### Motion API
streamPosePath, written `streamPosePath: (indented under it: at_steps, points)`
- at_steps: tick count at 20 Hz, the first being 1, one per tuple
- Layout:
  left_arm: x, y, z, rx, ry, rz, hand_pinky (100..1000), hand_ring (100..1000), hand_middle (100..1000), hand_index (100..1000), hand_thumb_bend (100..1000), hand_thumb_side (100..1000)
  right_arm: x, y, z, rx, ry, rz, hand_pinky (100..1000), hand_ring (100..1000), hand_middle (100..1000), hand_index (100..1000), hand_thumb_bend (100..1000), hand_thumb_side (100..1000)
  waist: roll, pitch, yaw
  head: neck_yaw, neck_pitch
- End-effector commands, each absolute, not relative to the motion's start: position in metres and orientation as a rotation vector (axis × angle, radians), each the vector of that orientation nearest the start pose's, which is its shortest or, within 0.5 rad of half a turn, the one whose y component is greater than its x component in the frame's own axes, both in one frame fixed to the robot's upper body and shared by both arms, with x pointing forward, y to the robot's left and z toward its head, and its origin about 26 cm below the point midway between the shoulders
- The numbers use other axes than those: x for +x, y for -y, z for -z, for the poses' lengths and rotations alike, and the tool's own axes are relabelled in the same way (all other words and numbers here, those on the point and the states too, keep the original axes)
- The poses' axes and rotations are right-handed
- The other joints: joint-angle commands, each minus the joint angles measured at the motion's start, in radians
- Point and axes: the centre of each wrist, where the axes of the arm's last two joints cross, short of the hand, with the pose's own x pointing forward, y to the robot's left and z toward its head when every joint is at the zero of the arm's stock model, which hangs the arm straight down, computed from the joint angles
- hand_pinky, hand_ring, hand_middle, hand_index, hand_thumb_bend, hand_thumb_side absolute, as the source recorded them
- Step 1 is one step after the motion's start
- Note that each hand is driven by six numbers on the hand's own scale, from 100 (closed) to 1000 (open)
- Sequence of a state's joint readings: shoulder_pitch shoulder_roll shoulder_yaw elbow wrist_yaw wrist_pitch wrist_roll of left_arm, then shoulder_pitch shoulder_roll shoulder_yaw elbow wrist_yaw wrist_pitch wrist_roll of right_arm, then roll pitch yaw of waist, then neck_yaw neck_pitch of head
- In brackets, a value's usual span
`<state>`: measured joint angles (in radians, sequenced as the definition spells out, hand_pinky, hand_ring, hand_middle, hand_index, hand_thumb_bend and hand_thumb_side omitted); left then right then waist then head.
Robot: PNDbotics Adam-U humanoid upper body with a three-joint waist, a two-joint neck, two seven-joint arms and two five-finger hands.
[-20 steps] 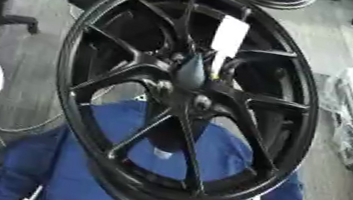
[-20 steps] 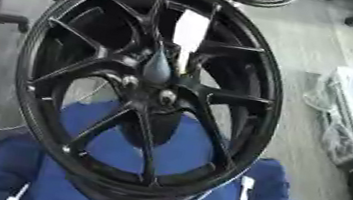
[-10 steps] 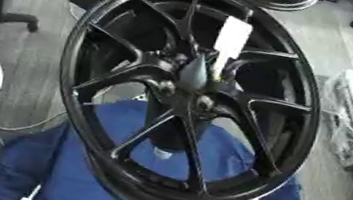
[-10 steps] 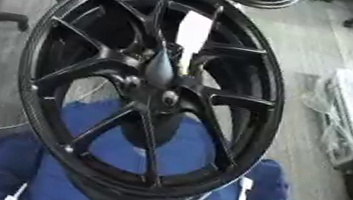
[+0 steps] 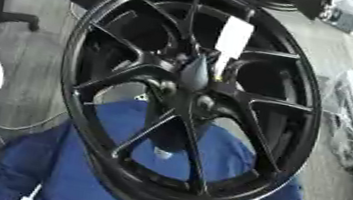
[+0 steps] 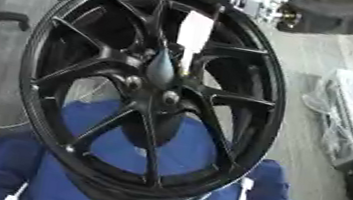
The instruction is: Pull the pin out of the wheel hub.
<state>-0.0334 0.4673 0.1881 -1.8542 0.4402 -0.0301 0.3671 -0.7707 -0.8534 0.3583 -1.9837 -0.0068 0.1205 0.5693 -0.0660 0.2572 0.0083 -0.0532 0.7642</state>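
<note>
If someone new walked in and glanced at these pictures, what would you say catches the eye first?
A big black wheel fills the middle of the view, its thin spokes running out from a dark cone-shaped piece at the hub. A white tag stands out against the upper spokes, just above the hub. Under the wheel's lower half lies a blue cloth. Neither robot hand shows in either view.

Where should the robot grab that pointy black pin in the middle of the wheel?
Probably the pin by its tapered tip, from the open front side facing the camera. It sticks out of the wheel hub, with the spokes fanning around its base.
</note>
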Motion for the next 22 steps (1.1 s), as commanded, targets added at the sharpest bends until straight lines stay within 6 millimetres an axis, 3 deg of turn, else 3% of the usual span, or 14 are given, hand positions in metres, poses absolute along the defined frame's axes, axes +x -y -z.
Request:
streamPosePath:
  at_steps: [1, 9, 12, 15, 22]
  points:
    - [0.271, -0.376, -0.141, 0.35, 1.971, -0.319, 781, 760, 741, 814, 198, 810, 0.299, 0.217, -0.321, -0.278, 1.811, -1.759, 893, 821, 816, 923, 100, 894, 0.002, -0.009, -0.001, 0.008, 0.006]
    - [0.271, -0.376, -0.142, 0.349, 1.974, -0.321, 781, 760, 739, 812, 198, 809, 0.3, 0.21, -0.304, -0.265, 1.725, -1.787, 898, 826, 818, 929, 100, 835, 0.0, -0.002, 0.002, 0.006, 0.006]
    - [0.271, -0.375, -0.141, 0.346, 1.974, -0.324, 781, 760, 738, 811, 199, 810, 0.301, 0.208, -0.302, -0.28, 1.727, -1.771, 899, 816, 808, 932, 100, 681, 0.001, 0.0, 0.005, 0.002, 0.006]
    - [0.272, -0.374, -0.141, 0.342, 1.973, -0.326, 781, 759, 737, 809, 198, 809, 0.301, 0.207, -0.303, -0.312, 1.771, -1.722, 904, 810, 798, 934, 100, 457, 0.002, 0.003, 0.007, 0.0, 0.006]
    - [0.272, -0.373, -0.141, 0.335, 1.973, -0.328, 781, 759, 735, 806, 199, 810, 0.301, 0.206, -0.307, -0.37, 1.874, -1.608, 912, 778, 744, 935, 116, 234, 0.003, 0.008, 0.01, -0.005, 0.006]
